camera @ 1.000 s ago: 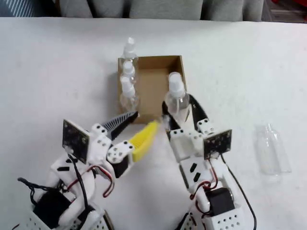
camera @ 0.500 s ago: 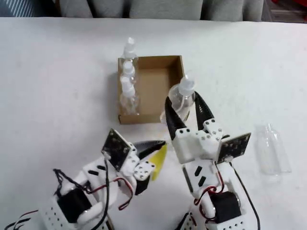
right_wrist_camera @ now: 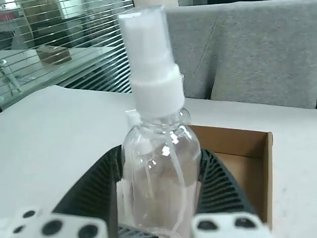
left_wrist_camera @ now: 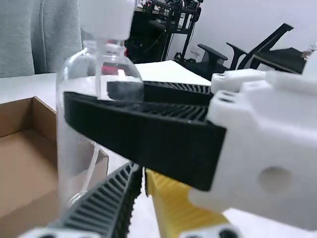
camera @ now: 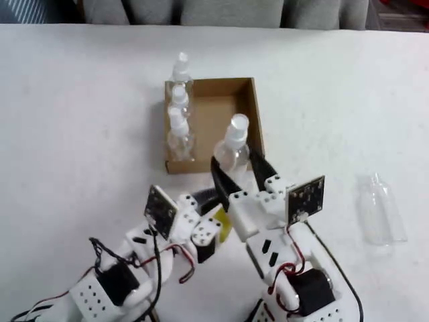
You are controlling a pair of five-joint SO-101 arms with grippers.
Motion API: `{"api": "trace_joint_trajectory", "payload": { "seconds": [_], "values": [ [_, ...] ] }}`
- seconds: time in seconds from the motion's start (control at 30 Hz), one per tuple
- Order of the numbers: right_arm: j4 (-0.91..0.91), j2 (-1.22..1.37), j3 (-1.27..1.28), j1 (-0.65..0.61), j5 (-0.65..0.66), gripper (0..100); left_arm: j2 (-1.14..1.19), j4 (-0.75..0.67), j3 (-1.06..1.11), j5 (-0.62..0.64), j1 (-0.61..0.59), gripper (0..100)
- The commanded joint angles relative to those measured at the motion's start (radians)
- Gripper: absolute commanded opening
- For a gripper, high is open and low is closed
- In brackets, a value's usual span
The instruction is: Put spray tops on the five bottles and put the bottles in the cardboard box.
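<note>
You've got an open brown cardboard box (camera: 221, 114) with three upright clear plastic bottles with white spray tops (camera: 178, 127) lined along its left wall. Your fourth capped clear bottle (camera: 232, 144) stands upright at the box's near right corner, clamped in the right gripper (camera: 236, 161). An uncapped clear bottle (camera: 379, 209) lies on its side, well right of the box.

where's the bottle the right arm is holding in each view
High view: held bottle at the near right corner of the cardboard box, between black jaws.
Left wrist view: held bottle close up, behind a black jaw, cardboard box beside it.
Right wrist view: held bottle between the jaws, cardboard box behind it.
Shared landmark: the cardboard box.
</note>
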Motion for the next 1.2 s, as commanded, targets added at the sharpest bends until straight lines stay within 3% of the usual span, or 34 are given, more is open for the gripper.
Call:
{"api": "trace_joint_trajectory", "payload": {
  "seconds": [0.0,0.37,0.93,1.17],
  "values": [
    [0.007,-0.007,-0.049,-0.012,-0.003,1.6,-0.001,-0.052,-0.008,0.014,-0.07,2],
    [0.059,-0.008,-0.081,-0.01,-0.008,1.6,-0.001,-0.152,0.083,0.011,-0.05,2],
    [-0.042,-0.004,-0.049,-0.048,-0.005,1.6,-0.002,-0.081,0.081,0.011,0.022,2],
    [0.099,-0.01,-0.115,-0.058,-0.006,1.6,-0.001,-0.087,0.084,0.011,-0.027,2]
  ]
}}
